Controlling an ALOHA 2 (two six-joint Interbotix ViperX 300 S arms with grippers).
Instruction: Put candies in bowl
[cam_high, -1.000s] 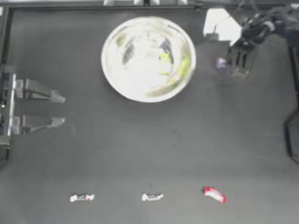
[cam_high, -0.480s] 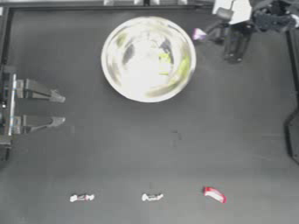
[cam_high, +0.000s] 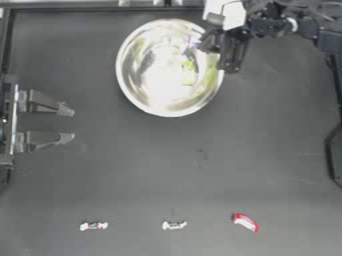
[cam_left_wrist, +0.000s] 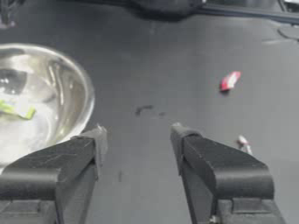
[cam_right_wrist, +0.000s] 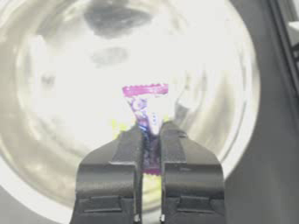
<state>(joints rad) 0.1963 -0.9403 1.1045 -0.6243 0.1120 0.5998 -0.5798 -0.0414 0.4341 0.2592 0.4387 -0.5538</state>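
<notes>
The silver bowl sits at the back of the table, with the yellow-green candy inside it. My right gripper hangs over the bowl's far right rim, shut on the purple-white candy, which sticks out above the bowl's inside. Along the near side of the table lie the red-white candy and two white candies. My left gripper rests open at the left edge; its wrist view shows the bowl and the red-white candy.
The right arm's white wrist block is near the back edge. A dark mount stands at the right edge. Bare dark tabletop lies between the bowl and the row of candies.
My right gripper has carried the purple-white candy up off the table beside the bowl and leftward, so that it now hangs over the bowl's rim. The left arm has stayed still.
</notes>
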